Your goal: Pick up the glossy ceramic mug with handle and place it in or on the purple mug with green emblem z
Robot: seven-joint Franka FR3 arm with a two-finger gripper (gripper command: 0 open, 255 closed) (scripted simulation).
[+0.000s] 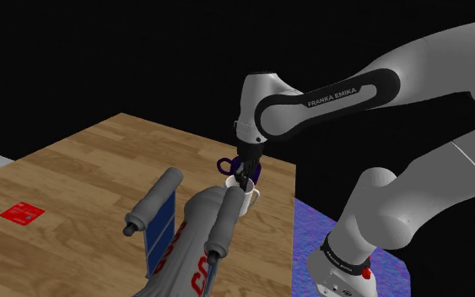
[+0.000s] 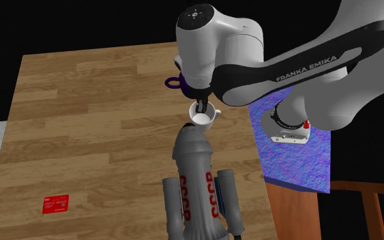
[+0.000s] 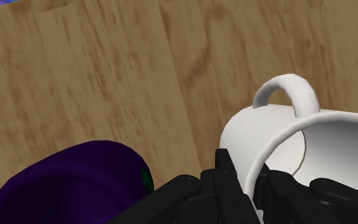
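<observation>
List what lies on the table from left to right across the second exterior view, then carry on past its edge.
red card → purple mug → white mug → arm's base on the blue patterned floor. The grey bundle with red lettering is left out: it spans the same stretch as both mugs.

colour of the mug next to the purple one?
Plain white: the mug is white inside and out, handle too. Wrist view shows it best.

Grey bundle (image 1: 195, 245) just beside white mug (image 1: 250, 202)
</observation>
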